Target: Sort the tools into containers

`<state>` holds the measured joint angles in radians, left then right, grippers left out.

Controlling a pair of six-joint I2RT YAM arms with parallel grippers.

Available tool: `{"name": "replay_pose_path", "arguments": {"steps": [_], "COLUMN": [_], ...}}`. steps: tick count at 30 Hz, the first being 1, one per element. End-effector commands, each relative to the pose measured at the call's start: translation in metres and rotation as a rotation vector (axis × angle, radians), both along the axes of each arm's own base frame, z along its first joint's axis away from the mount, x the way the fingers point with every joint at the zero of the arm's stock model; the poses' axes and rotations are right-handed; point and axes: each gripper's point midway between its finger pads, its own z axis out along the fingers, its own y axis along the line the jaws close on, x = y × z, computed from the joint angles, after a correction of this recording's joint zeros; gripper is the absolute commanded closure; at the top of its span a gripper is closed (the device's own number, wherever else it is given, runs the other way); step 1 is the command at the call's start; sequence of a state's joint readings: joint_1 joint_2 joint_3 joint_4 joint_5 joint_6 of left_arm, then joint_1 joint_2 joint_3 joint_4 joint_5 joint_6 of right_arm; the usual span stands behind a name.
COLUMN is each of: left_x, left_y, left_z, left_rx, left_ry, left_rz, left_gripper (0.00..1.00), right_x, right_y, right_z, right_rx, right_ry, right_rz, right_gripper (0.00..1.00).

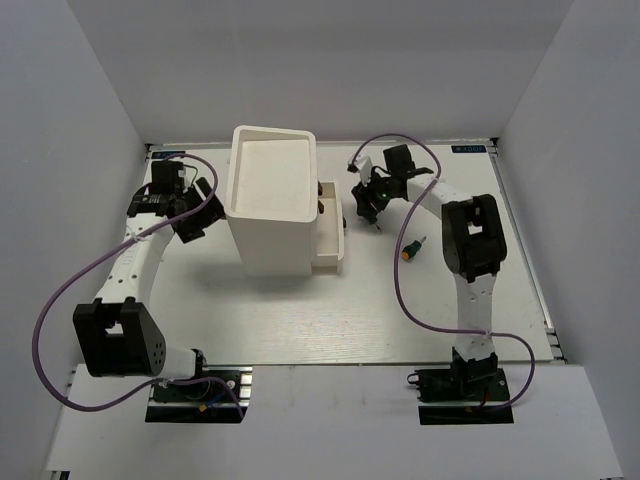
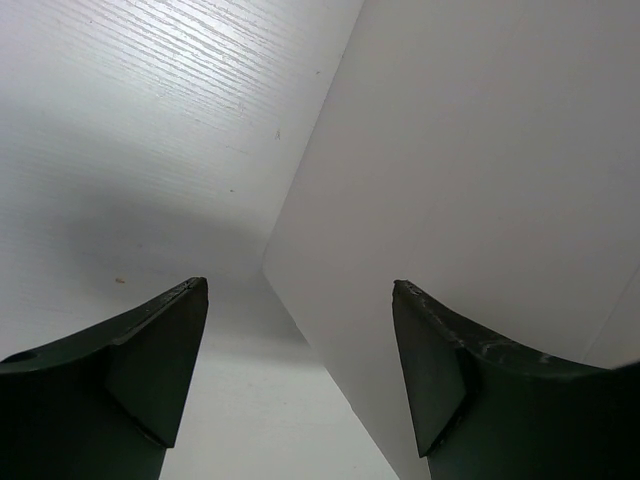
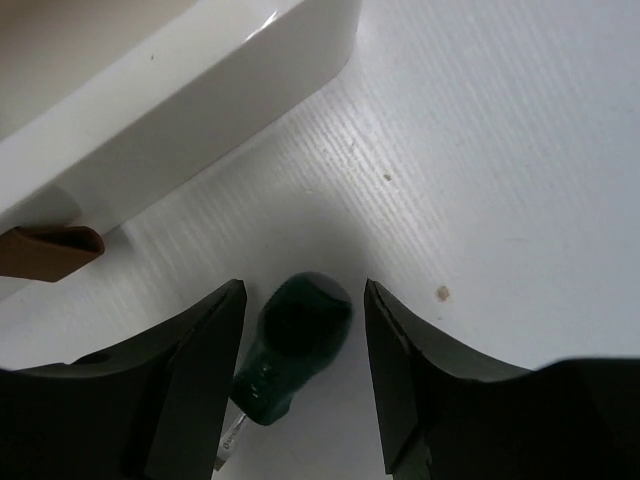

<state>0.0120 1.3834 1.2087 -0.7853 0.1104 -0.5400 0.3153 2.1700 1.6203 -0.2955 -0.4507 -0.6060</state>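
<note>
Right wrist view: right gripper [image 3: 302, 298] part-open, straddling the green screwdriver [image 3: 292, 345] (nothing gripped yet); next, I judge, close, then lift toward the bin [image 3: 200, 100].

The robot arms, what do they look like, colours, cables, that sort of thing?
Both the left arm and right arm have white links with chunky black joint housings. A purple cable loops loosely along each. The left gripper and right gripper are black, with dark wedge-shaped fingers. No sleeves or readable markings show.
</note>
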Motion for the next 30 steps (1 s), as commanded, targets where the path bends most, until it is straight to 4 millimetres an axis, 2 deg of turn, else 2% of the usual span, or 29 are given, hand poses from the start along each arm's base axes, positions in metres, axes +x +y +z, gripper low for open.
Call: {"name": "replay_pose_path", "arguments": {"steps": [1, 7, 16, 17, 19, 20, 21, 23, 25, 26, 27, 28, 29, 30], "left_x": [-0.003, -0.007, -0.005, -0.004, -0.004, -0.004, -0.004, -0.004, -0.005, -0.003, -0.003, -0.004, -0.005, -0.003], "left_y": [-0.003, -0.003, -0.005, -0.010, -0.010, -0.010, -0.010, -0.010, -0.011, -0.011, -0.011, -0.011, -0.012, -0.012], "left_z": [0.017, 0.013, 0.012, 0.014, 0.014, 0.014, 0.014, 0.014, 0.017, 0.021, 0.021, 0.024, 0.027, 0.029], "left_rx": [-0.015, -0.015, -0.022, -0.030, -0.030, -0.030, -0.030, -0.030, -0.036, -0.036, -0.030, -0.030, -0.037, -0.031], "left_ry": [-0.052, -0.043, -0.053, -0.062, -0.062, -0.062, -0.062, -0.062, -0.071, -0.082, -0.083, -0.092, -0.101, -0.112], "left_rz": [-0.015, -0.015, -0.021, -0.036, -0.036, -0.036, -0.036, -0.036, -0.042, -0.042, -0.049, -0.049, -0.055, -0.063], "left_gripper": [0.15, 0.15, 0.15, 0.15, 0.15, 0.15, 0.15, 0.15, 0.15, 0.15, 0.15, 0.15, 0.15, 0.15], "right_x": [-0.008, -0.022, -0.025, -0.030, -0.033, -0.036, -0.038, -0.039, -0.034, -0.030, -0.027, -0.024, -0.018, -0.024], "right_y": [0.001, -0.007, -0.024, -0.023, -0.027, -0.026, -0.027, -0.024, -0.018, -0.018, -0.009, -0.007, -0.003, 0.006], "right_z": [-0.004, -0.025, -0.009, -0.012, -0.017, -0.018, -0.019, -0.013, 0.009, 0.027, 0.054, 0.075, 0.109, 0.125], "right_rx": [-0.013, -0.078, -0.144, -0.150, -0.161, -0.162, -0.164, -0.148, -0.088, -0.048, 0.064, 0.111, 0.163, 0.251], "right_ry": [0.065, 0.118, 0.127, 0.140, 0.163, 0.178, 0.195, 0.212, 0.213, 0.210, 0.249, 0.242, 0.219, 0.295], "right_rz": [0.005, -0.004, -0.087, -0.080, -0.081, -0.079, -0.081, -0.082, -0.108, -0.123, -0.162, -0.181, -0.190, -0.210], "right_gripper": [0.43, 0.44, 0.40, 0.43, 0.56, 0.65, 0.85, 1.00, 1.00, 1.00, 1.00, 1.00, 1.00, 1.00]}}
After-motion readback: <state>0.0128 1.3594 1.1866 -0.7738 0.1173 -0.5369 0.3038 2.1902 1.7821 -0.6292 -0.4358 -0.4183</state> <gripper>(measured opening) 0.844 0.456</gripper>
